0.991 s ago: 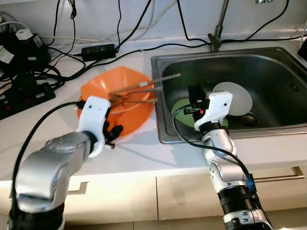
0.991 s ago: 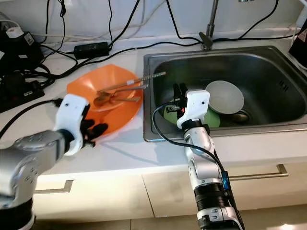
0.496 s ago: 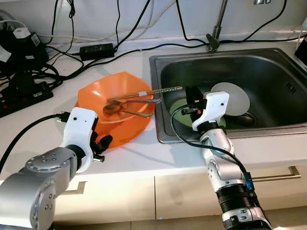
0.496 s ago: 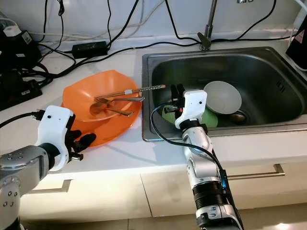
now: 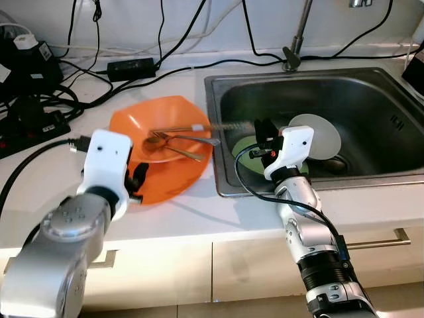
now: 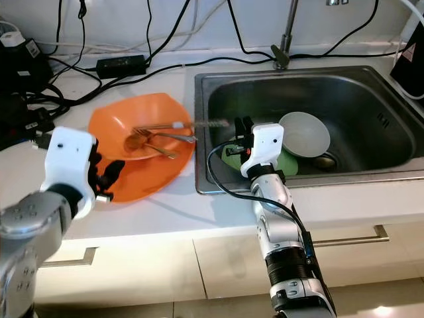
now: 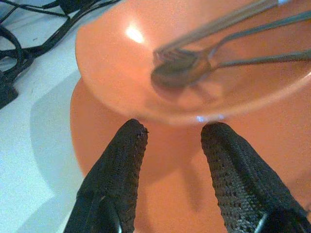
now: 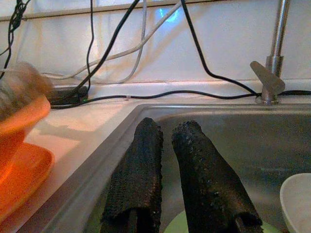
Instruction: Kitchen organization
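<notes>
Left gripper (image 7: 170, 145) has risen since a second ago and moved left, just short of the near rim of the orange bowl (image 5: 165, 142); fingers apart, holding nothing. Bowl sits on the counter (image 5: 185, 212) beside the sink (image 5: 371, 106), with blurred fork and spoon (image 5: 175, 139) and a pair of chopsticks inside. Right gripper (image 8: 167, 145) hovers in the sink, fingers nearly together, empty, partly hiding a green plate (image 5: 248, 147); white bowl (image 5: 321, 136) behind. Cables (image 5: 40, 99) at back left.

White table (image 5: 179, 218) with steel sink (image 5: 371, 86) set in, orange plate (image 5: 182, 179) beside the sink, black cables (image 5: 40, 99) at back left
</notes>
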